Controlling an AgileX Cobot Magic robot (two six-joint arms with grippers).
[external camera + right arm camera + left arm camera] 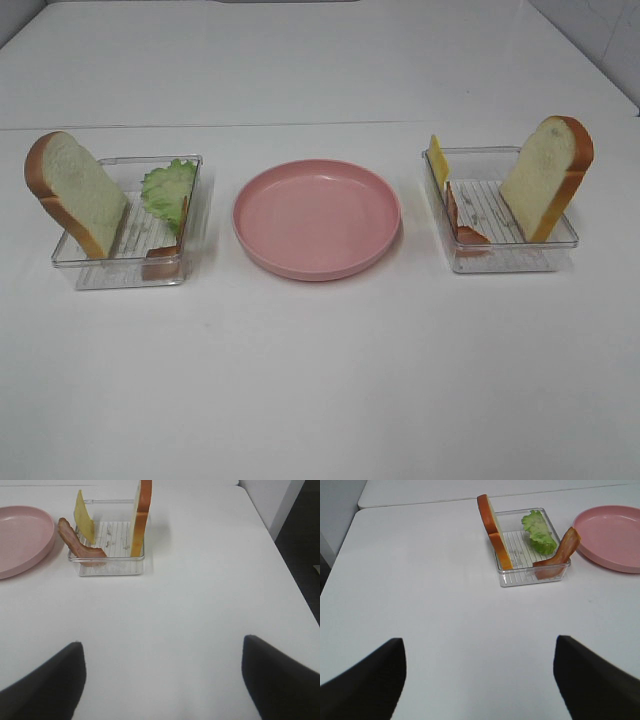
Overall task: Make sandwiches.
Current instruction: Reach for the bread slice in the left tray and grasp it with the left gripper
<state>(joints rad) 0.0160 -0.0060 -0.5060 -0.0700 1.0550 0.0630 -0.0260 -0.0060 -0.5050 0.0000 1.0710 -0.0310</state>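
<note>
On the white table (320, 380), a bread slice (496, 542) is leaned on edge ahead of the left gripper (480, 677), another slice (139, 525) ahead of the right gripper (162, 677). Both grippers are seen wide open, empty.

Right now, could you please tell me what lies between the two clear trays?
The round pink plate sits between the left tray and the right tray, touching neither; the exterior high view shows this.

Lab test bench: 2 plain white tables (320, 390), toy food (548, 175) (staged symmetrically) in 2 clear trays (112, 277) (505, 262).
</note>
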